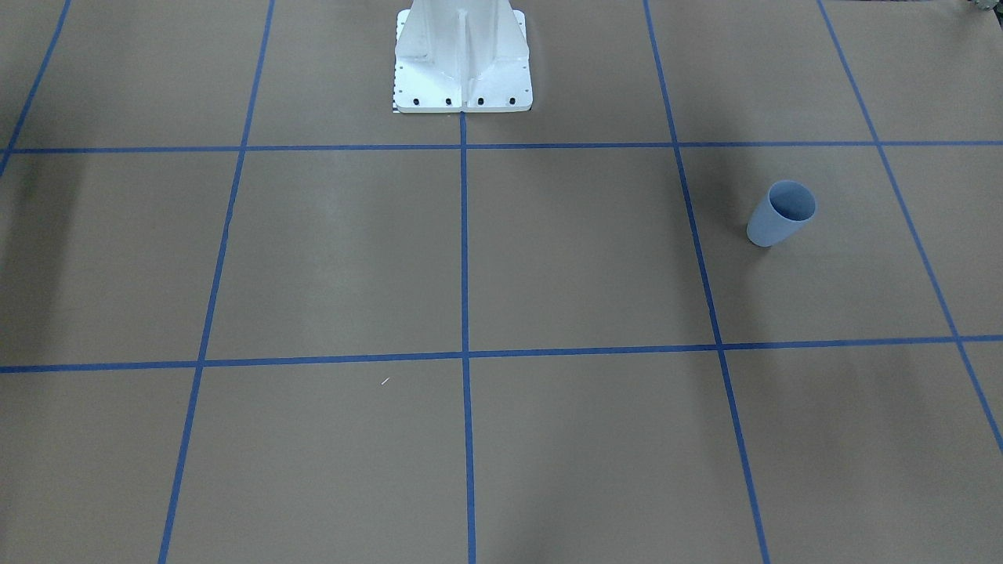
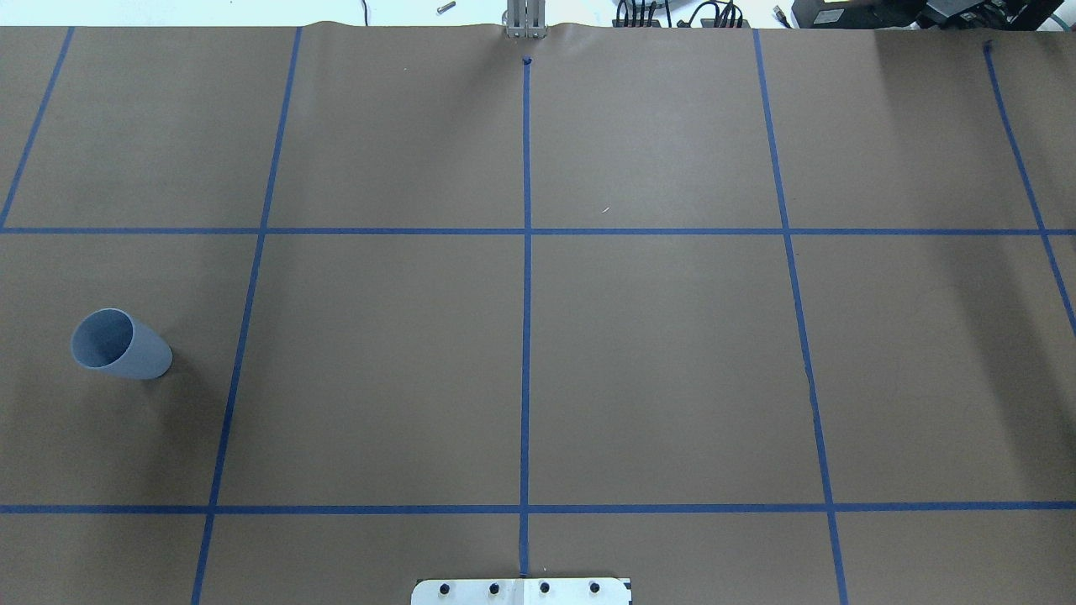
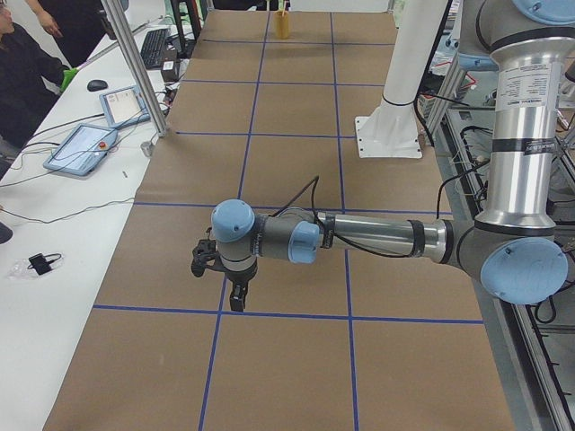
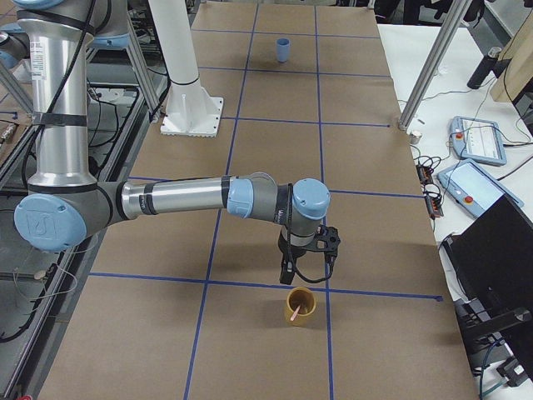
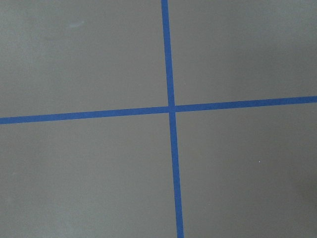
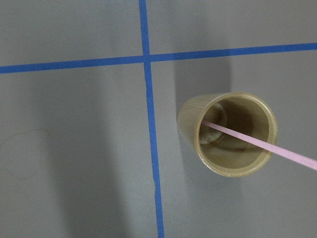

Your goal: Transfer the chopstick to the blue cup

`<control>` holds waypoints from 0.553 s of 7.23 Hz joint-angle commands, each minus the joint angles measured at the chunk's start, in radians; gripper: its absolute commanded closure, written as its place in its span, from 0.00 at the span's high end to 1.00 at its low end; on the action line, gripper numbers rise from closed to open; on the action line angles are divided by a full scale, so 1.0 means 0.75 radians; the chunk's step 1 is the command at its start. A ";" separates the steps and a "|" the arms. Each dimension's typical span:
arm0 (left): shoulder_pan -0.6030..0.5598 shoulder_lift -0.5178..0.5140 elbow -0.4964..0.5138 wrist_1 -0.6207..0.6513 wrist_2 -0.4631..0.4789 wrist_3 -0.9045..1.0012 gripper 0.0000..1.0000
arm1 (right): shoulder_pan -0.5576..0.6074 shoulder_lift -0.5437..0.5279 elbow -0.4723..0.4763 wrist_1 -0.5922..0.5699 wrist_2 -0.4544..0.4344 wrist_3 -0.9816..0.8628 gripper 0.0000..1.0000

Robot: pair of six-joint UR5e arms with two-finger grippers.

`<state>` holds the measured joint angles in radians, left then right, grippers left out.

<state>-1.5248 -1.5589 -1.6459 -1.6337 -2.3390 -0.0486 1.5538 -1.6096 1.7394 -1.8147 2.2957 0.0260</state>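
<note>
— Checking materials first: where is the chopstick (image 6: 257,144) sitting?

— It is leaning, thin, straight and pale pink, inside a smooth tan cup (image 6: 190,124) right of centre in the right wrist view. Its lower end is resting on the cup floor, and its upper end is running off the frame's right edge. The blue cup (image 1: 781,213), a smooth tapering tumbler, is standing upright at the right of the front-facing view. It is standing on the brown paper table (image 1: 588,251), which is gridded with blue tape (image 5: 168,59).

— How are the arms posing?

— Both are reaching out low, forearms level, wrists turned down. The right gripper (image 4: 286,275) is hanging near the tan cup, just higher in the frame. The left gripper (image 3: 235,301) is pointing at the paper beside a tape line.

— Finger state?

— Only the side views are showing either gripper. The fingers are parted wide on both, and they are not holding anything.
</note>
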 commanded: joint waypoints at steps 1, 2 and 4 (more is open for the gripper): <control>0.000 -0.001 -0.037 0.006 -0.004 -0.001 0.99 | 0.000 -0.008 -0.004 -0.002 0.005 0.000 1.00; 0.000 0.001 -0.047 0.012 -0.002 -0.009 0.99 | 0.000 -0.014 -0.004 -0.002 0.007 0.000 1.00; 0.002 -0.002 -0.049 0.010 0.002 -0.011 0.99 | 0.000 -0.010 -0.004 -0.002 0.003 -0.014 1.00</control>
<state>-1.5246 -1.5596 -1.6797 -1.6257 -2.3402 -0.0549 1.5539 -1.6182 1.7373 -1.8155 2.2993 0.0181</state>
